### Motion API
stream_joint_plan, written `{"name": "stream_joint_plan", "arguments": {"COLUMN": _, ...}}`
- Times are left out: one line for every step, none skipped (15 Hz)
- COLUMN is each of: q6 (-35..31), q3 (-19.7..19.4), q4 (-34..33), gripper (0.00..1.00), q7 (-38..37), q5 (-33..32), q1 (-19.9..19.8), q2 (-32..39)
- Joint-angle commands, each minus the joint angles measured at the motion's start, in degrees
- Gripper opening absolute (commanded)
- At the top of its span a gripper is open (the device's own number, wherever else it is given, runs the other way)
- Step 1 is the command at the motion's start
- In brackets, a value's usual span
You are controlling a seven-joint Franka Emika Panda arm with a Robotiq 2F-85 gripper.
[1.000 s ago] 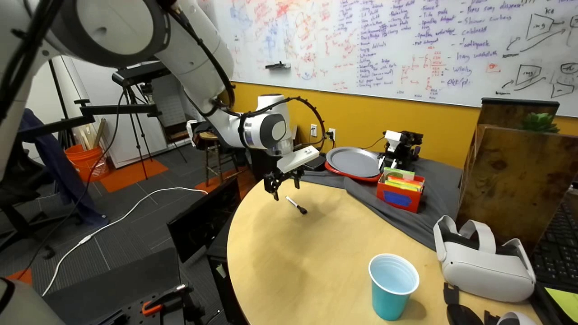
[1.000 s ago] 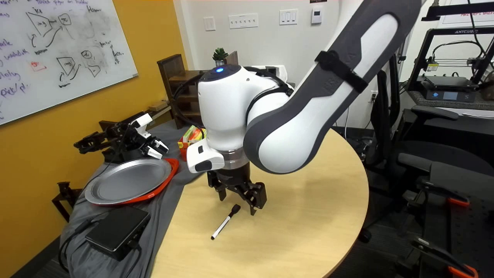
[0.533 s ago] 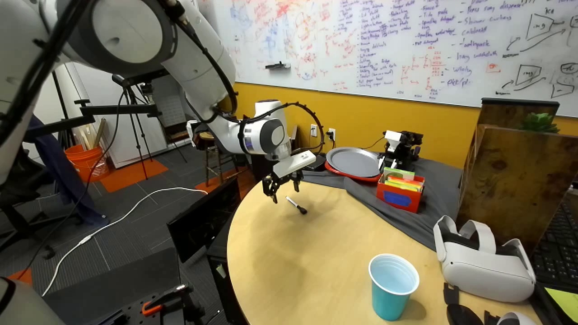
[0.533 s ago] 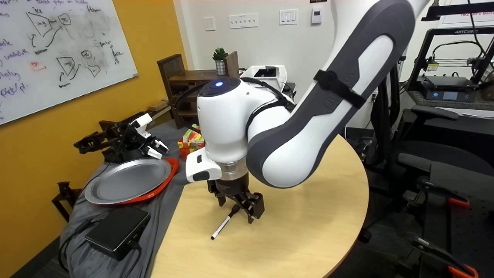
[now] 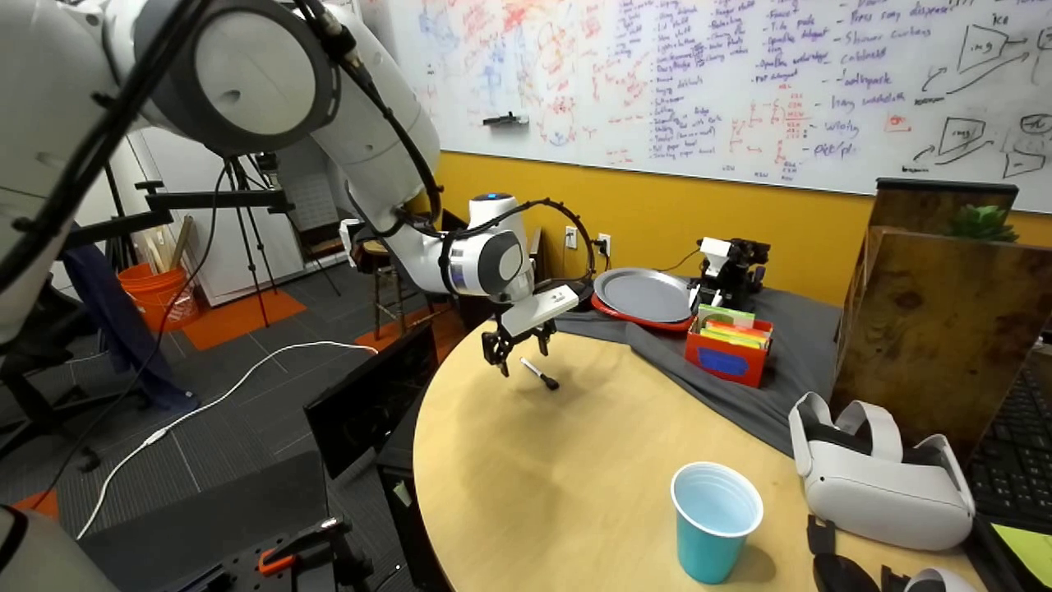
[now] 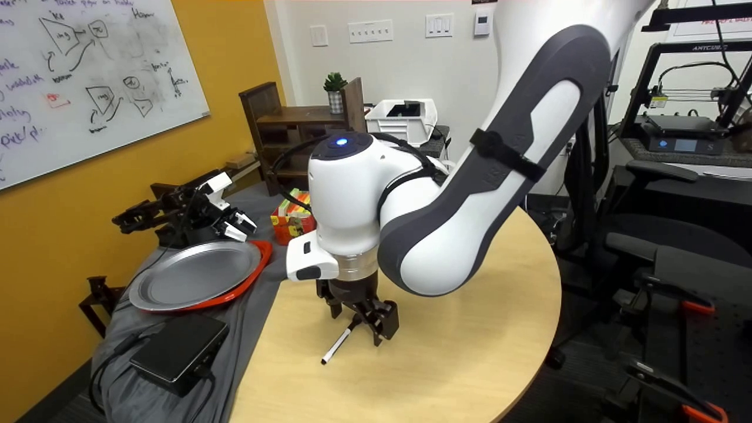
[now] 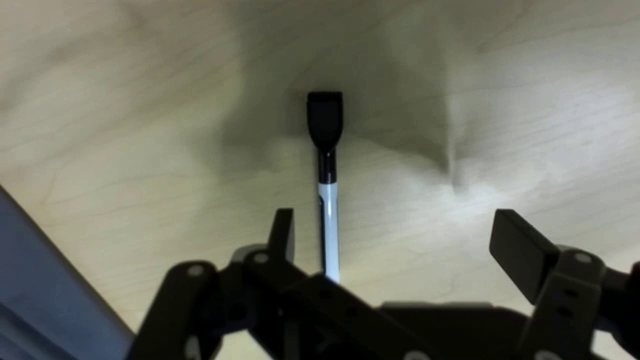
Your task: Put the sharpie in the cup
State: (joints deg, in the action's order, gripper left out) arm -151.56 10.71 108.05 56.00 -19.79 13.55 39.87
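The sharpie [image 7: 328,185] is white with black ends; the cup [image 5: 713,530] is turquoise, white-rimmed, pale blue inside. The hand [image 7: 393,235] is black, the tabletop [image 5: 592,469] blond wood-grain, the plant pot [image 6: 335,103] checked.

In the wrist view, soft shadows are dimming the table [image 7: 410,210] (pale glare is washing its right), and light is glinting along the sharpie [image 7: 328,189].

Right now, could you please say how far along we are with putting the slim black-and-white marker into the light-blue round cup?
Not done yet: the open jaws hang over the marker. In hand: the grasp, not yet made; it lies ungripped. Left: carrying it to the cup, standing well apart.
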Motion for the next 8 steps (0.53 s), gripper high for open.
{"name": "stream_joint_plan", "arguments": {"q6": -2.8, "q3": -0.1, "q4": -2.4, "gripper": 1.00, "q7": -0.6, "q5": -1.3, "q1": -0.7, "q2": 2.5}}
{"name": "stream_joint_plan", "arguments": {"q6": -2.9, "q3": -0.1, "q4": -2.9, "gripper": 1.00, "q7": -0.5, "q5": -1.3, "q1": -0.8, "q2": 3.0}}
{"name": "stream_joint_plan", "arguments": {"q6": -2.9, "q3": 0.0, "q4": -3.4, "gripper": 1.00, "q7": -0.4, "q5": -1.1, "q1": -0.9, "q2": 3.4}}
{"name": "stream_joint_plan", "arguments": {"q6": -2.7, "q3": 0.1, "q4": -3.9, "gripper": 1.00, "q7": -0.4, "q5": -1.1, "q1": -0.9, "q2": 3.9}}
{"name": "stream_joint_plan", "arguments": {"q6": -2.4, "q3": 0.1, "q4": -4.6, "gripper": 1.00, "q7": -0.4, "q5": -1.0, "q1": -0.8, "q2": 4.3}}
{"name": "stream_joint_plan", "arguments": {"q6": -2.3, "q3": 0.2, "q4": -5.1, "gripper": 1.00, "q7": -0.3, "q5": -0.9, "q1": -0.9, "q2": 4.7}}
{"name": "stream_joint_plan", "arguments": {"q6": -1.9, "q3": 0.2, "q4": -5.7, "gripper": 1.00, "q7": -0.3, "q5": -0.9, "q1": -0.8, "q2": 5.1}}
{"name": "stream_joint_plan", "arguments": {"q6": -1.8, "q3": 0.2, "q4": -6.2, "gripper": 0.99, "q7": -0.4, "q5": -0.9, "q1": -0.7, "q2": 5.4}}
